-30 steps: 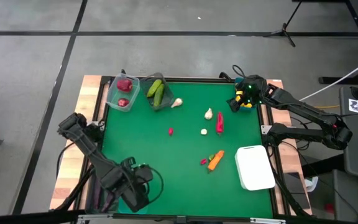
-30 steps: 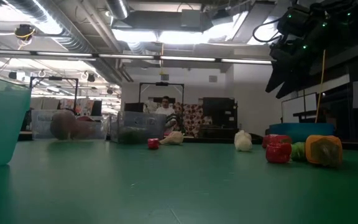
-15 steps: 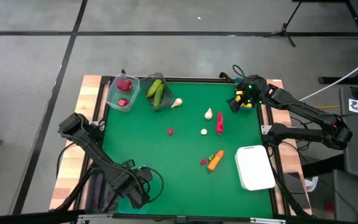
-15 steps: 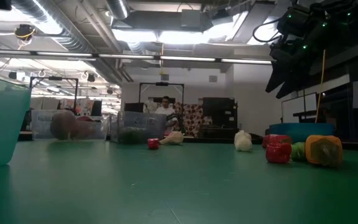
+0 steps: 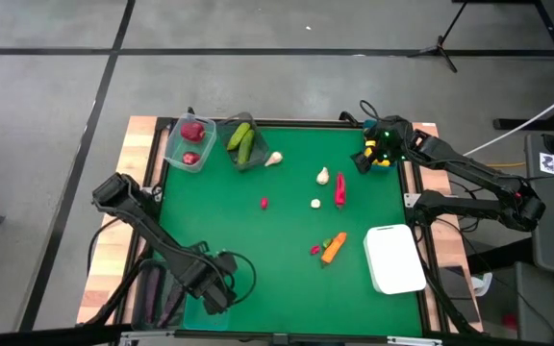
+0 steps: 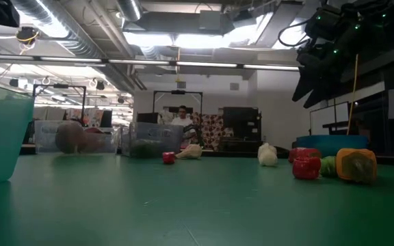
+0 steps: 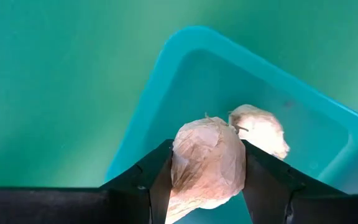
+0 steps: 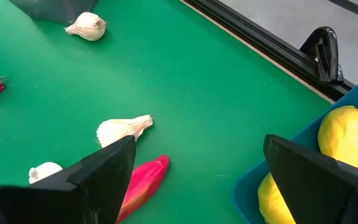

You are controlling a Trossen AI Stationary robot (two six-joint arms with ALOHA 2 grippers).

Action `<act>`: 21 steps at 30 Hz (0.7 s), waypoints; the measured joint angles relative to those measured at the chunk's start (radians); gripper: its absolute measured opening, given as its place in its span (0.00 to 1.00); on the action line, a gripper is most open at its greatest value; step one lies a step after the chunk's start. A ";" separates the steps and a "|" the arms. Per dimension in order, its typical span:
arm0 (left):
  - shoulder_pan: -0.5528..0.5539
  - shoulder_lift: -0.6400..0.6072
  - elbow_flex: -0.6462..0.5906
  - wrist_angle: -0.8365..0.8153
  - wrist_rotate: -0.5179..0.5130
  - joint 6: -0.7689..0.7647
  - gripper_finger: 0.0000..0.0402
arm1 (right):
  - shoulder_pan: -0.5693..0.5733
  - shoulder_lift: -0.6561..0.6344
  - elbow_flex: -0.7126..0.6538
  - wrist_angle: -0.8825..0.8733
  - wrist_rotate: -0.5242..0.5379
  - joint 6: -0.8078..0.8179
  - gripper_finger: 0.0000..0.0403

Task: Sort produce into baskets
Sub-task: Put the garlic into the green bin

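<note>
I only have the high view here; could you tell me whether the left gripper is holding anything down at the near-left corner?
Observer: Yes. The left wrist view shows the left gripper shut on a white garlic bulb.
Operator: Thank you. What lies beneath it?
Observer: A teal tub, and the held bulb hangs over its inside.
Operator: Is that tub empty?
Observer: No, a second garlic bulb already lies in it.
Operator: And the right gripper?
Observer: The right gripper is open, with yellow lemons in a blue tub beside it.

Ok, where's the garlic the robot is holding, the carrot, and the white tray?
garlic (image 7: 207,158), left wrist view, middle of the bulb between the fingers
carrot (image 5: 334,248), high view, middle of its orange body
white tray (image 5: 394,258), high view, its flat centre
</note>
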 joint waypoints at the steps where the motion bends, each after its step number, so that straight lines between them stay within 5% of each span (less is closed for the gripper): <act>1: 0.000 0.000 0.000 0.003 0.000 0.012 0.39 | 0.000 0.000 0.000 0.000 0.000 0.000 0.87; 21: 0.035 0.000 0.000 0.001 0.098 0.115 0.39 | 0.000 0.000 0.000 0.000 0.000 -0.034 0.87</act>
